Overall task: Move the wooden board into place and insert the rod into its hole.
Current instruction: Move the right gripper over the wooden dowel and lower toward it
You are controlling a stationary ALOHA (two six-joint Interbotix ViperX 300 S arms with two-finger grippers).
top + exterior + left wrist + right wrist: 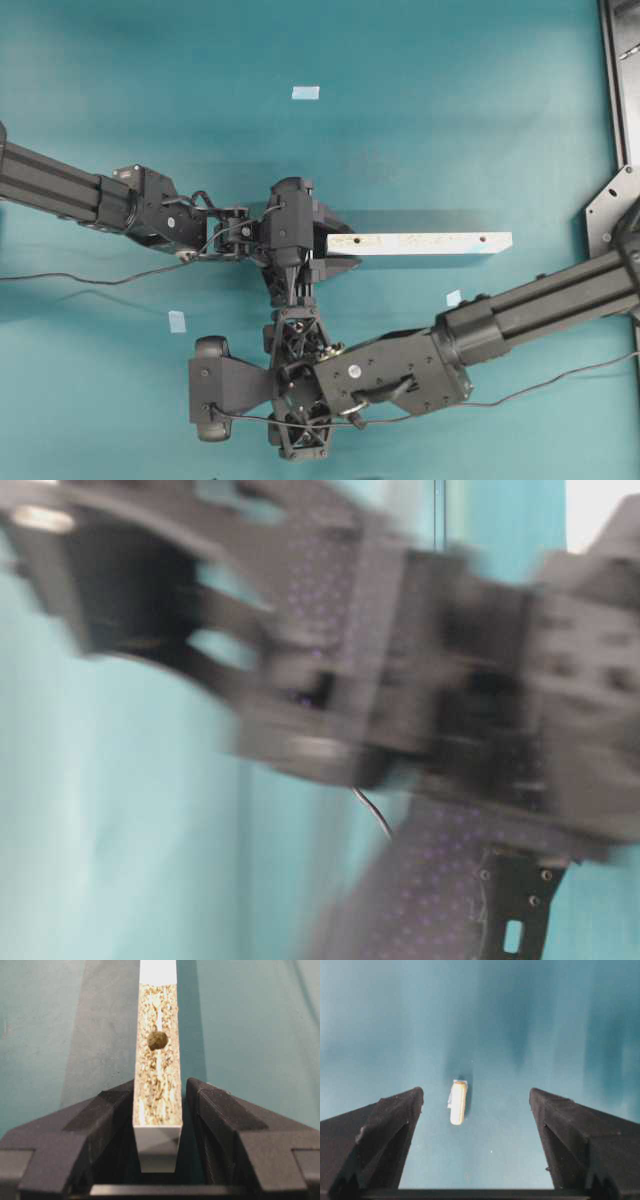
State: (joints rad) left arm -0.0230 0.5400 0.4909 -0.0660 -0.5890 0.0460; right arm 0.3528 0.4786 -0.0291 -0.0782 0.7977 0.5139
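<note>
We see the left pincer (pixel 157 1110) pinching one end of the wooden board (pixel 420 243), which we judge steadies it, speckled face and hole upward, for insertion. Below the board's gripped end in the overhead view, the right pincer (pixel 476 1105) is spread wide over the rod (pixel 458 1102), which lies on the teal table (pixel 450 100). Only the right wrist view shows the rod; the table-level view is blurred.
</note>
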